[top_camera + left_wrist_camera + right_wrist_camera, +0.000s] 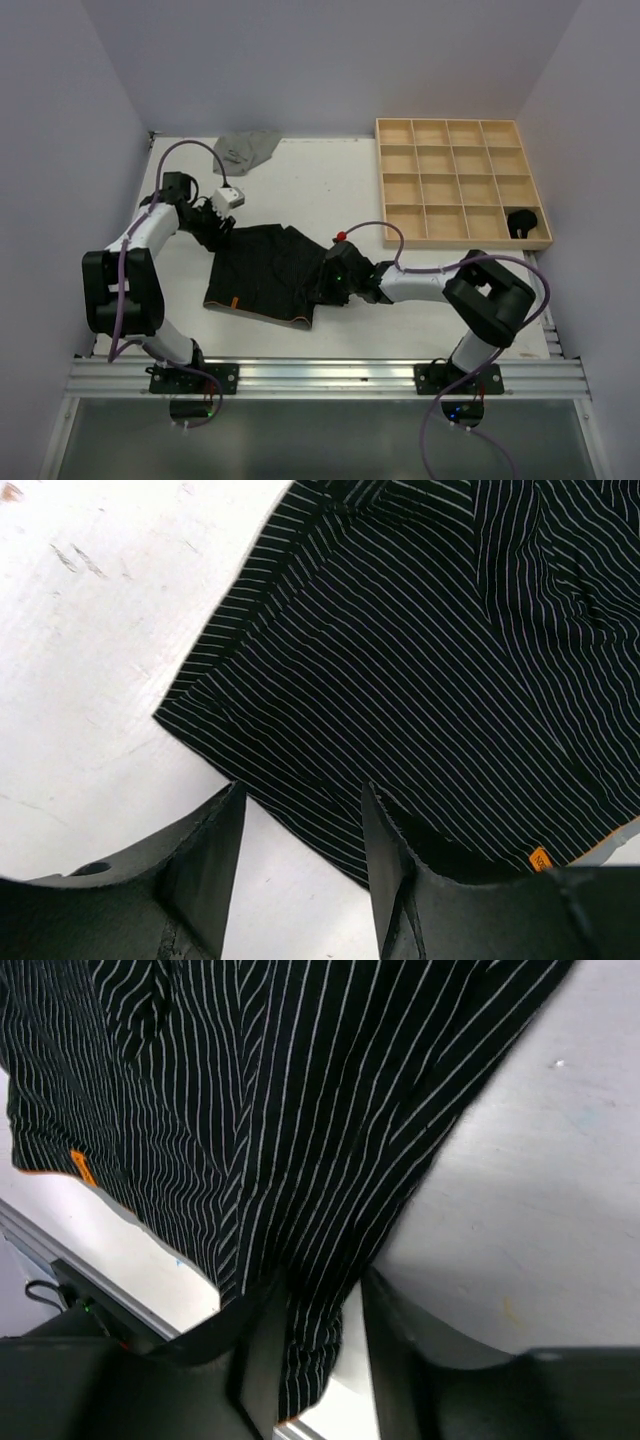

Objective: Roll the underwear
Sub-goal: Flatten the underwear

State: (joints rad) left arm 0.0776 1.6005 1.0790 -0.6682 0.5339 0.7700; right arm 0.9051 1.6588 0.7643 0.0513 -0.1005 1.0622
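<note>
Black pinstriped underwear (262, 275) spread flat on the white table (400, 330), left of centre, between the two grippers. Nearly as deep as wide in the top view. Near edge the longer one, facing the arm bases and slanting down toward the right. Far edge shorter, facing the back wall. Pinstripes running roughly far to near, so the lengthwise axis close to that line, tilted a little. Small orange tag (232, 303) on the near left corner, thin orange trim along the near hem.

Left gripper (300, 865) low over the far left corner of the cloth, jaws standing wide apart. In the gap, the cloth's edge and bare table. One finger over the table, the other over the stripes. Nothing clamped.

Right gripper (315, 1345) at the right-hand edge, near the near right corner, jaws narrow. A strip of hem running into the gap, a sliver of table showing beside it. Pinched or only straddled: cannot tell.

Crumpled grey garment (248, 150) by the back wall, well apart. Wooden grid tray (378, 180) at far right, a dark bundle (522, 222) in its near right compartment.
</note>
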